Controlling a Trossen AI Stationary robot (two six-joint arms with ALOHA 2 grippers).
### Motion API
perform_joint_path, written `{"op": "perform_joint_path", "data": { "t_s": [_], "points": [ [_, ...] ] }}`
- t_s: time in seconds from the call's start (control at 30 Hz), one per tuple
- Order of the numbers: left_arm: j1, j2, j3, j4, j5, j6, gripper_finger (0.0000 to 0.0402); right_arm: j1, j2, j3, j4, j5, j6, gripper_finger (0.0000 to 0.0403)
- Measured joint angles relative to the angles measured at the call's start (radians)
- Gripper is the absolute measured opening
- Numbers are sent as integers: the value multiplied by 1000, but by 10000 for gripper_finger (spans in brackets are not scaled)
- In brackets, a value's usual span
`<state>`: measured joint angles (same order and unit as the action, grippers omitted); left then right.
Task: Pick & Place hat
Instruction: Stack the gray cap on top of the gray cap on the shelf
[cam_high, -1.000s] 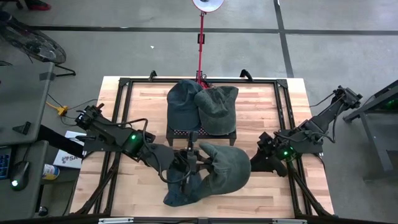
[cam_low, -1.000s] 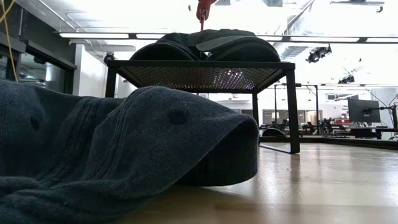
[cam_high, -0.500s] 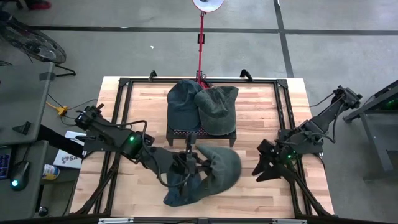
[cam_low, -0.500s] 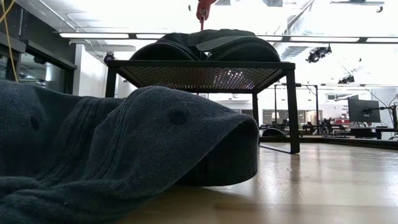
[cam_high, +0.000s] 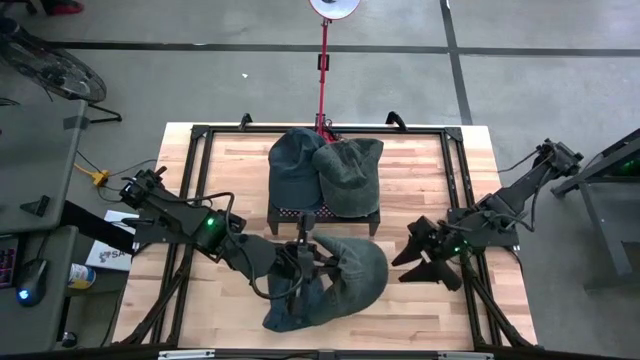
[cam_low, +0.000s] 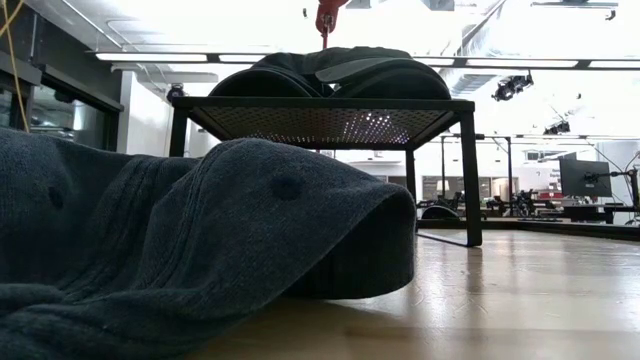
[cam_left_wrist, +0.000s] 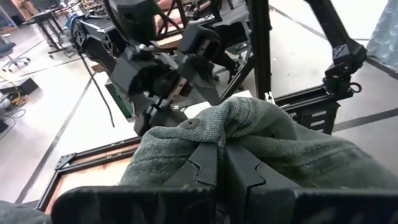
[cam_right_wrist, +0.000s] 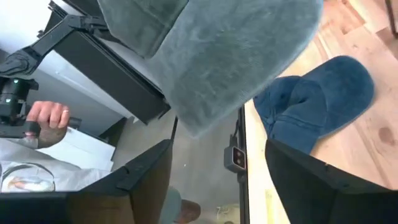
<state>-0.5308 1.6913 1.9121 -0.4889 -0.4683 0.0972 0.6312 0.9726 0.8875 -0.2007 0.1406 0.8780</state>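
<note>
A wooden table (cam_high: 225, 170) seen from above holds a low black metal stand (cam_high: 325, 212) with 2 grey-green hats on top, one darker hat (cam_high: 292, 165) and one lighter hat (cam_high: 350, 170) lying against each other. In front of the stand, the left gripper (cam_high: 303, 262) is closed, pinching a fold of a large grey-green hat (cam_high: 350, 280) that it holds up well above the table. A blue hat (cam_high: 290, 310) lies on the table below that gripper, partly under the grey-green one. The right gripper (cam_high: 412, 262) sits just beyond the hat's edge, apart from it, its fingers (cam_right_wrist: 146, 177) spread wide and empty.
</note>
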Motion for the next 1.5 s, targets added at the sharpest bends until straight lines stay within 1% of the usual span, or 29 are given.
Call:
{"op": "perform_joint_path", "data": {
  "t_s": [0.1, 0.27, 0.37, 0.6, 0.73, 0.93, 1.5],
  "points": [
    [0, 0, 0, -2, -14, 1, 0, -20, 35, 0, 39, -22, -4, 260],
    [0, 0, 0, -3, -16, 3, 0, -56, 104, 0, 148, -69, -35, 260],
    [0, 0, 0, -2, -17, 3, 0, -77, 134, 0, 182, -86, -46, 260],
    [0, 0, 0, -9, -25, 0, 0, -102, 145, 0, 201, -88, -49, 259],
    [0, 0, 0, -10, -48, 0, 0, -102, 145, 0, 223, -88, -53, 247],
    [0, 0, 0, -10, -49, 0, 0, -101, 145, 0, 221, -103, -52, 200],
    [0, 0, 0, -14, -49, -23, 0, -101, 145, 0, 222, -140, -50, 30]
  ]
}}
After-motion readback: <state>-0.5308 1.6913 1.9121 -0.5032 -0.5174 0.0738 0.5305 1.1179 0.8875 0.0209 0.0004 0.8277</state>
